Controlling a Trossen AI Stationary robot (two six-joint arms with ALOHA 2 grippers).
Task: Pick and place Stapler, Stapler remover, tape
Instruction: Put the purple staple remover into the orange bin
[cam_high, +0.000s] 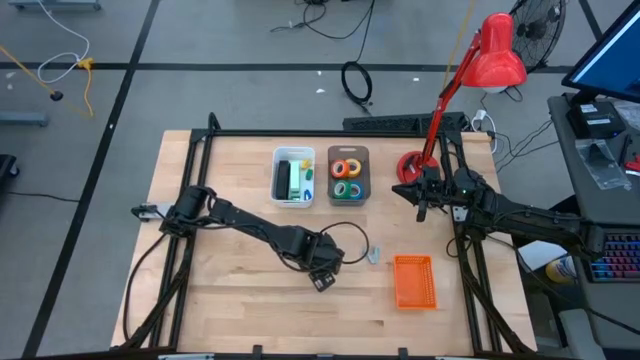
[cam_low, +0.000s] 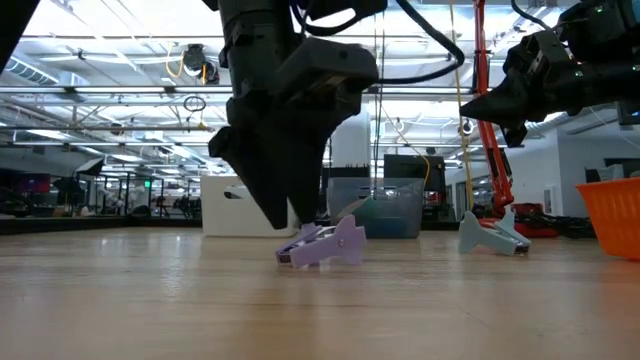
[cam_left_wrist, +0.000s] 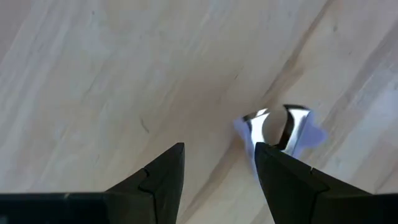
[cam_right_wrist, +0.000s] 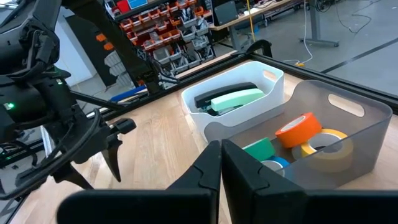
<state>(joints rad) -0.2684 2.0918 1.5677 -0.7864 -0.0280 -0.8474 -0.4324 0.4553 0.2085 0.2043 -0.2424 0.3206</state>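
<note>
While the left hand hangs low over the front half of the desk, its fingers are spread apart and pointed down at the bare wood, holding nothing. One lilac staple remover lies flat on the desk just beside those fingertips; from the left wrist view its metal jaws and lilac handle sit right at the tip of one finger, outside the gap rather than between the two. Plenty of open wood lies around it toward the front edge and toward the left arm's base.

A second staple remover, pale grey-blue, lies apart from the first, toward the right. Close to it, near the front right of the desk, one orange basket stands, well inside the black frame rail.

Farther back, two bins stand side by side near the desk's far edge. One white bin holds a green stapler beside a black one. One grey bin holds the tape: an orange roll, a yellow roll, a green roll and a blue roll, four in all.

The right hand waits raised at the back right, beside the red lamp's base, fingers pressed together and empty.
</note>
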